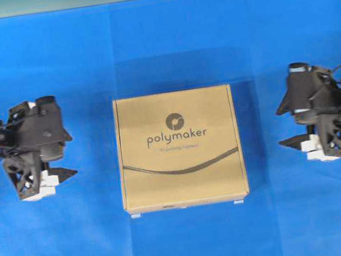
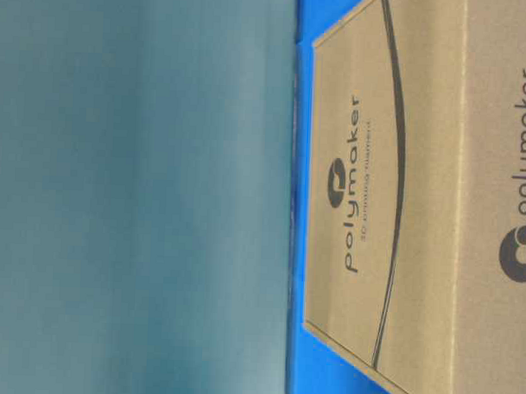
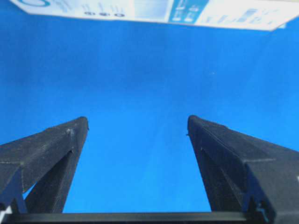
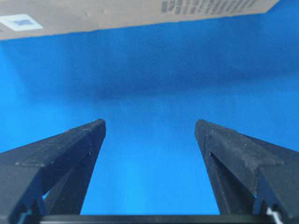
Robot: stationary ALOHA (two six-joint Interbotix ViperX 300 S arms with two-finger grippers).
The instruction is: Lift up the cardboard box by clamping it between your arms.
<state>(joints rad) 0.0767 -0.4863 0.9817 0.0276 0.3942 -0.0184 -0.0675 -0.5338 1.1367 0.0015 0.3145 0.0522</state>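
Box: the cardboard box [image 1: 179,149] lies flat in the middle of the blue table cover [image 1: 164,44], between the two arms. Its top shows the word "polymaker", a round mark and a dark curved line.

Left arm: the left gripper [image 1: 58,157] sits well apart from the box, on its left side, and does not touch it. From above both pointed black fingers can be seen, set apart.

Left gripper up close: in the left wrist view the two fingers [image 3: 51,158] stand wide apart with only blue cloth between them. A white printed side of the box [image 3: 154,10] shows at the top edge, cut off, its print too blurry to read.

Right arm: the right gripper [image 1: 293,123] is well apart from the box too, on its right side. Both fingers point at the box.

Right gripper up close: its fingers [image 4: 65,154] are spread wide with nothing in them. A brown side of the box [image 4: 117,14] with a small white label [image 4: 20,22] is cut off at the top.

Table-level view: this picture is turned sideways. The box [image 2: 418,202] fills the right part and runs off the edge. The left part is a plain blue-grey blur. No arm shows here.
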